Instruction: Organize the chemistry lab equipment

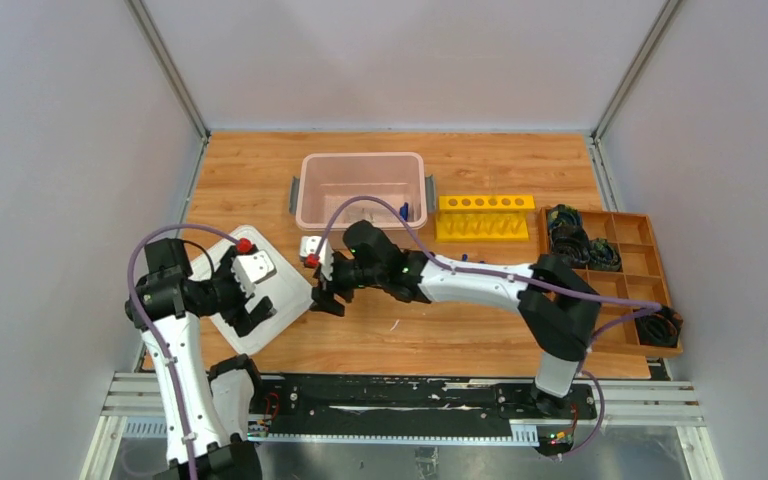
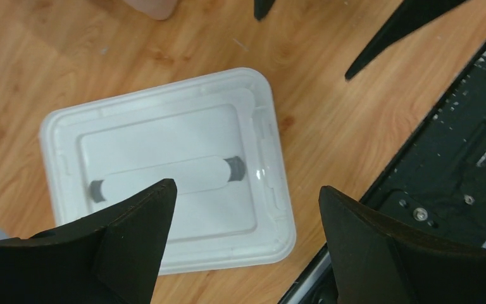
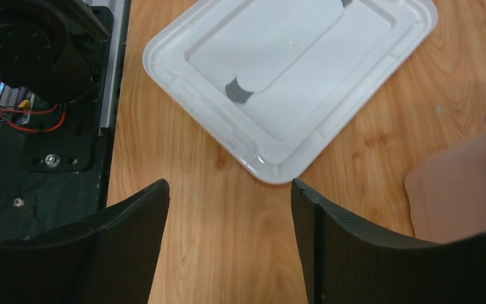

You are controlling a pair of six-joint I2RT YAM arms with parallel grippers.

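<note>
The left claw (image 2: 247,193) hangs spread and empty over the white lid (image 2: 183,126). The right claw (image 3: 229,187) is spread too, with the lid just ahead of it. Beyond it, the pink bin (image 1: 308,205) holds what might be blue-capped tubes (image 1: 402,212).

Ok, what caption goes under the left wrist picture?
Open left gripper hovering over a white lid on the wooden table.

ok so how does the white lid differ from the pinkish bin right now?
The white lid is opaque; the pinkish bin is see-through. The lid lies flat at the near left, skewed to the table edges; the bin sits square at the far middle. The lid has a bar handle with grey ends on top; the bin has grey latches on its short sides. Both are rounded rectangles resting on the table.
</note>
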